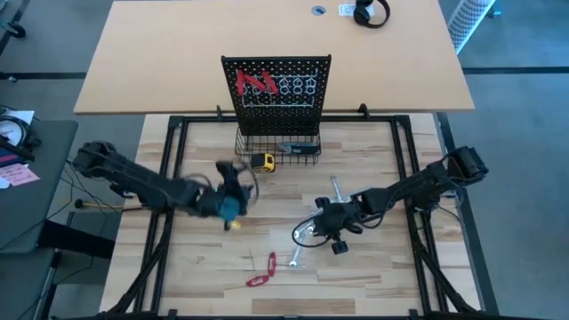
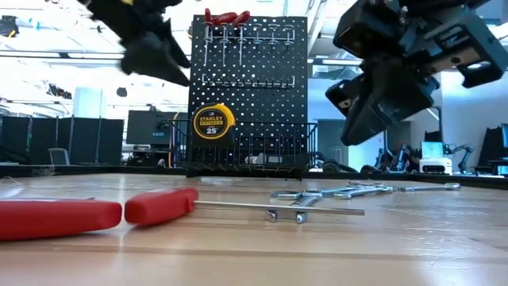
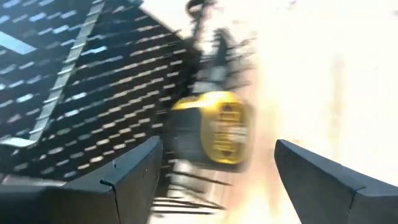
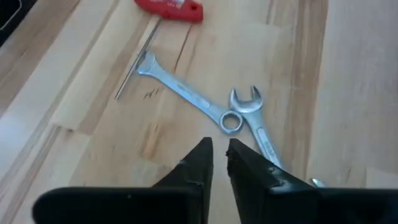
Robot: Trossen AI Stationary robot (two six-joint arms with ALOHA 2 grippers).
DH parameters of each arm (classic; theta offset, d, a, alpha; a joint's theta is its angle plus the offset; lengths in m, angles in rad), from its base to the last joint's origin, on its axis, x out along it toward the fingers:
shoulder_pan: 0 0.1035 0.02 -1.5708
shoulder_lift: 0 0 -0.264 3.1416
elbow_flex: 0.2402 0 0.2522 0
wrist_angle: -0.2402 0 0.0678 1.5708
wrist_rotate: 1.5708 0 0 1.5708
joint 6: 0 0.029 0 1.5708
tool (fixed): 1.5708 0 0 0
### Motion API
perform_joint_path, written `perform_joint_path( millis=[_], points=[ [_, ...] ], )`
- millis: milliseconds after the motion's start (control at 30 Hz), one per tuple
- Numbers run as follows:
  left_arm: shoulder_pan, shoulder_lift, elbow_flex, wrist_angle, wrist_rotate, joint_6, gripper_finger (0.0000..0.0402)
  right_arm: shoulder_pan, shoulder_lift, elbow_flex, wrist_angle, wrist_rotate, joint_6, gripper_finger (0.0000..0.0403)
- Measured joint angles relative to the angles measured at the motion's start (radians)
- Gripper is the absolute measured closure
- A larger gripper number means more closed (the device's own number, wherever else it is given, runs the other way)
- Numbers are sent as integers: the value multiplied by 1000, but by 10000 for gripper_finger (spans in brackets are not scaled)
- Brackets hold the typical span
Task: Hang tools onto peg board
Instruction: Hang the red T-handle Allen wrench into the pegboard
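The right gripper hung above the table, in front of the peg board and off toward the right arm's side; its fingers stood nearly together with only a thin slit between them and nothing caught in it; just beyond the tips lay two silver wrenches, the ring end of one touching the shank of the other; farther out a red-handled tool lay with its thin metal shaft pointing back toward the wrenches.

The left gripper hovered in front of the peg board toward the left arm's side, its fingers spread wide and holding nothing; a yellow tape measure sat just ahead of them, beside the black wire basket at the board's foot.

Red-handled tools with thin metal shafts hung on the board's upper hooks; more red-handled tools and another wrench lay on the table in front of the board, well apart from it.
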Motion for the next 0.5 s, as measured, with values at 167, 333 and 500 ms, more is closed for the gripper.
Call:
perform_joint_path(
  millis=[167,333,500],
  points=[
    [-226,77,0,-39,128,-290,126,11,0,0,41,0,6,310],
    [-353,208,0,21,474,-290,136,0,0,0,111,0,-5,293],
    [-327,381,0,213,631,-166,159,-18,0,0,180,0,8,290]
  ],
)
